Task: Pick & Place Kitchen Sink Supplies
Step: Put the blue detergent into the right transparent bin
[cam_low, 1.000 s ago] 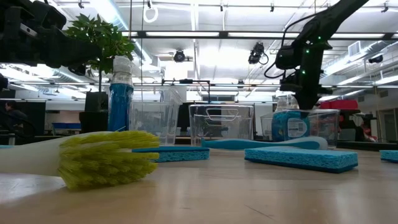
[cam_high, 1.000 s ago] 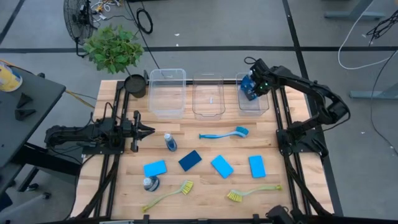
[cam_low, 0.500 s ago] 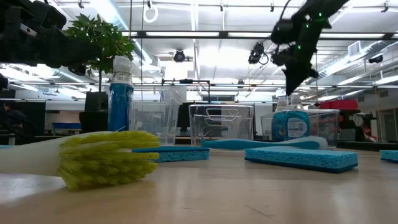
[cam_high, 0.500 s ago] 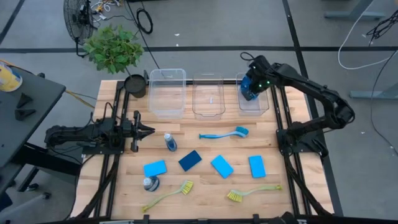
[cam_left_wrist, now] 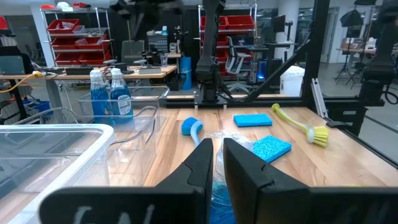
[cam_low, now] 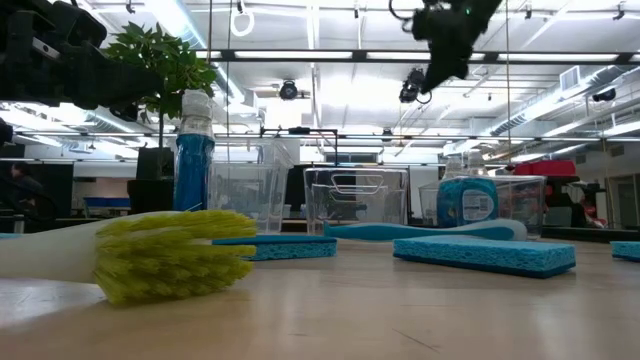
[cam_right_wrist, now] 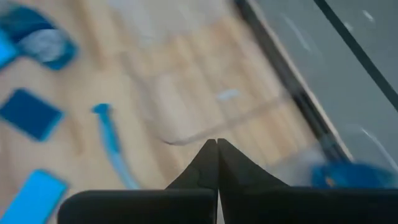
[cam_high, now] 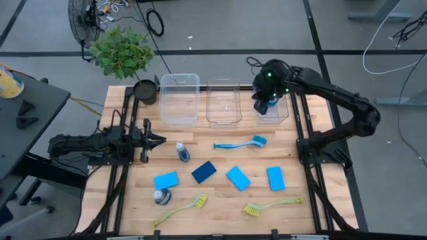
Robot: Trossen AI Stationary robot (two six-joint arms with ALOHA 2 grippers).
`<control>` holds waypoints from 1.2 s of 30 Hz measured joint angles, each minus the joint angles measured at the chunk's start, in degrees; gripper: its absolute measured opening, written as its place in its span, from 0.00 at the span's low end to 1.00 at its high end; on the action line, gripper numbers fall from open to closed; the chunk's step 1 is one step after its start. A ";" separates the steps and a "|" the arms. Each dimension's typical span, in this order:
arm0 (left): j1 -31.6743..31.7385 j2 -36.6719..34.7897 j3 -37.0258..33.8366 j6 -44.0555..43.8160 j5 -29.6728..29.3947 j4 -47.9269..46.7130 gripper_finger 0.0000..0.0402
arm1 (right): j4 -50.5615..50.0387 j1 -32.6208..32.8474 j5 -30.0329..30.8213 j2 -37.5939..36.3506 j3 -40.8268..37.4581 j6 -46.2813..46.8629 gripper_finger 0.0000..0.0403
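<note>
My right gripper (cam_high: 263,103) (cam_right_wrist: 216,144) hangs shut and high over the right clear bin (cam_high: 273,112), holding nothing. Two blue bottles (cam_left_wrist: 112,93) stand in that bin; one shows in the low view (cam_low: 466,200). On the table, one bottle (cam_high: 182,152) stands upright and another (cam_high: 162,197) sits near the front. Three light blue sponges (cam_high: 166,180) (cam_high: 237,178) (cam_high: 275,178) and a dark one (cam_high: 203,171) lie flat there. So do a blue brush (cam_high: 240,143) and two yellow-green brushes (cam_high: 180,209) (cam_high: 270,207). My left gripper (cam_high: 162,140) (cam_left_wrist: 217,152) waits slightly open at the table's left, just short of the upright bottle.
Two more clear bins (cam_high: 179,100) (cam_high: 223,103) stand along the far edge, left of the right bin. A potted plant (cam_high: 122,50) and its dark pot (cam_high: 144,91) sit at the far left corner. Metal frames run along both table sides.
My right gripper has risen out of the right bin, well above its rim, and swung a little toward the table's left. The blue bottle in the bin has stayed where it stood.
</note>
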 joint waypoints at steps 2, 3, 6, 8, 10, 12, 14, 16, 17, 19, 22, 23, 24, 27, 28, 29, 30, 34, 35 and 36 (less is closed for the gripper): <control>0.00 0.00 -0.02 -0.02 0.00 0.00 0.11 | 1.61 3.27 -1.10 0.00 0.22 -1.31 0.00; 0.00 0.00 -0.02 -0.02 0.00 0.00 0.11 | 2.35 4.85 -1.58 0.00 0.22 -2.14 0.00; 0.00 0.00 -0.01 -0.02 0.00 0.00 0.11 | 5.46 9.32 -2.89 0.00 0.24 -5.03 0.00; 0.02 0.00 0.00 0.00 0.00 0.00 0.11 | 7.64 12.15 -3.23 0.01 0.24 -6.89 0.00; 0.00 0.00 0.00 -0.02 0.00 0.00 0.11 | 10.19 14.89 -3.22 0.34 0.27 -8.53 0.00; 0.01 0.00 -0.01 0.00 0.00 0.00 0.11 | 12.51 17.54 -3.22 0.91 0.29 -9.61 0.00; 0.02 0.00 -0.01 -0.02 0.00 0.00 0.11 | 15.00 20.03 -3.20 1.55 0.29 -9.59 0.00; 0.01 0.00 0.00 0.00 0.00 0.00 0.11 | 17.49 22.39 -3.21 2.41 0.29 -9.52 0.00; 0.02 0.00 0.00 -0.02 0.00 0.00 0.11 | 18.71 23.41 -3.20 2.92 0.29 -9.52 0.00; 0.02 0.00 -0.02 0.00 0.00 0.00 0.11 | 21.43 25.26 -3.20 4.17 0.29 -9.52 0.00; 0.02 0.00 -0.01 -0.01 0.00 0.00 0.11 | 25.99 27.51 -3.16 6.24 0.29 -9.45 0.00; 0.01 0.00 -0.02 0.00 0.00 0.00 0.11 | 27.37 28.15 -3.08 7.02 0.29 -9.36 0.00; 0.02 0.00 -0.01 0.00 0.00 0.00 0.11 | 28.53 28.82 -2.66 7.90 0.29 -8.97 0.00; 0.00 0.00 -0.02 0.00 0.00 0.00 0.11 | 32.12 30.58 0.34 10.34 0.29 -5.97 0.01; 0.02 0.00 0.00 0.00 0.00 0.00 0.11 | 33.19 31.05 1.39 11.04 0.29 -4.56 0.02; 0.02 0.00 0.00 -0.02 0.00 0.00 0.11 | 33.91 31.46 2.40 11.69 0.29 -3.19 0.03; 0.00 0.00 0.00 0.00 0.00 0.00 0.11 | 34.41 31.86 3.18 12.34 0.29 -2.02 0.04; 0.02 0.00 0.00 0.00 0.00 0.00 0.11 | 36.50 33.42 4.12 14.67 0.29 0.66 0.09; 0.02 0.00 0.00 0.00 0.00 0.00 0.11 | 36.77 33.73 4.12 15.25 0.29 1.32 0.10; 0.01 0.00 -0.01 -0.02 0.00 0.00 0.11 | 37.11 34.01 4.08 15.89 0.29 2.17 0.12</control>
